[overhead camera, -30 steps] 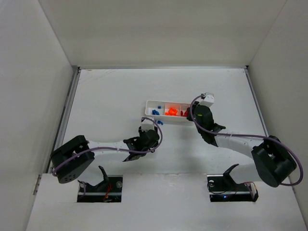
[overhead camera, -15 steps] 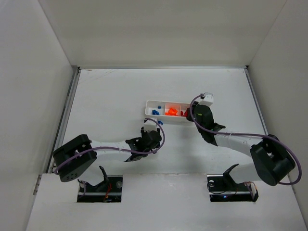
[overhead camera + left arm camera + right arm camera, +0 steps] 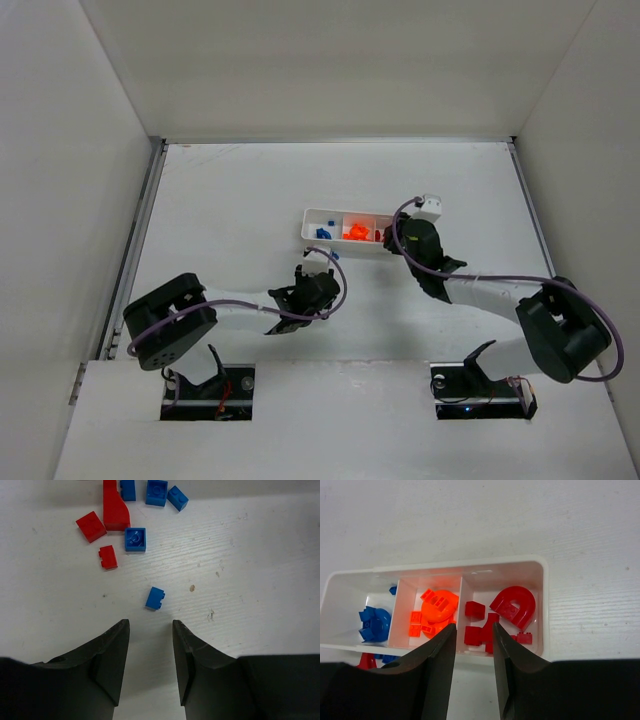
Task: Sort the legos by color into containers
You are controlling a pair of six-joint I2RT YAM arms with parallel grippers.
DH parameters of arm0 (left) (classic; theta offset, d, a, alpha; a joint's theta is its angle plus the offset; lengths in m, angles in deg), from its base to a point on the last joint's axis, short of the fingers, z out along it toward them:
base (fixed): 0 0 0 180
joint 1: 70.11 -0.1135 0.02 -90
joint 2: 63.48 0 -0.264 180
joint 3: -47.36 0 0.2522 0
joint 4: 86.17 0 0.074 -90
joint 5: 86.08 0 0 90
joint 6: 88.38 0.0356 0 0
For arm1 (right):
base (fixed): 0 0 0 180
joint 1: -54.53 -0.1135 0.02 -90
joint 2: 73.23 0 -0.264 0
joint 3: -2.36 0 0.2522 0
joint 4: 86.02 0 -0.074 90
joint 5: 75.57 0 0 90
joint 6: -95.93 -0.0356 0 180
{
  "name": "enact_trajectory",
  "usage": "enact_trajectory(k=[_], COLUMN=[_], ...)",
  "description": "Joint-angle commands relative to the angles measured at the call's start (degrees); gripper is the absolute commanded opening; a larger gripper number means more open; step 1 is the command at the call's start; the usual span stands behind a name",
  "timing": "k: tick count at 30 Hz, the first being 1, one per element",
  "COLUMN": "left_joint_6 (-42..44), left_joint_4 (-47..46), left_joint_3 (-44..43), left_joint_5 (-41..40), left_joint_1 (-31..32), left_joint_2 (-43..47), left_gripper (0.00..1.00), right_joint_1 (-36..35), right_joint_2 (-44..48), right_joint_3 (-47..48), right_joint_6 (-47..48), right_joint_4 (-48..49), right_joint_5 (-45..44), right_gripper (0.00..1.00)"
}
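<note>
Table space beyond the arm bases is taken up by the tray, which is laid crosswise between the two arms, presumably so that either can reach it. Its three compartments are filled by colour, as seen from the right wrist: blue on the left, orange in the middle, red on the right. The right gripper is held just above the near wall at the red compartment. Its fingers are spread with nothing between them, so no piece is being carried. The left gripper is held low over the table, likewise spread and empty. It is lined up on a lone blue brick just ahead of its tips, which is judged to be the next pick. Further on, loose red bricks and blue bricks are left unsorted, just outside the tray's near wall.
</note>
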Motion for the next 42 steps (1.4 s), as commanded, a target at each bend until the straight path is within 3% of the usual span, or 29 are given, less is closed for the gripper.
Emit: enact_trajectory(k=[1, 11, 19, 24, 29, 37, 42], left_joint_6=[1.87, 4.42, 5.65, 6.01, 5.92, 3.81, 3.11], left_joint_4=[-1.07, -3.27, -4.15, -2.83, -0.98, -1.25, -1.33], left_joint_3=[-3.12, -4.35, -5.14, -5.93, -7.77, -15.15, -19.72], left_joint_5=[-2.46, -3.08, -2.64, -1.85, -0.71, 5.79, 7.47], left_joint_1=[-0.48, -1.01, -0.75, 0.05, -4.16, -14.0, -17.26], left_joint_2=[-1.45, -5.5, -5.68, 2.39, 9.09, 2.07, -4.08], left_gripper=[0.37, 0.24, 0.08, 0.07, 0.09, 0.1, 0.11], right_joint_1=[0.06, -0.12, -0.65, -0.74, -1.17, -5.21, -10.48], right_joint_2=[1.77, 1.42, 2.38, 5.01, 8.18, 10.73, 11.0], right_joint_3=[-1.15, -1.85, -2.64, -3.79, -5.28, -5.9, -4.93], right_joint_6=[0.21, -0.23, -0.41, -0.32, -0.41, 0.03, 1.61], right_joint_4=[2.76, 3.82, 4.08, 4.17, 4.0, 3.12, 1.36], right_joint_5=[-0.34, -0.34, -0.34, -0.34, -0.34, 0.01, 1.41], right_gripper=[0.41, 0.4, 0.4, 0.4, 0.39, 0.23, 0.24])
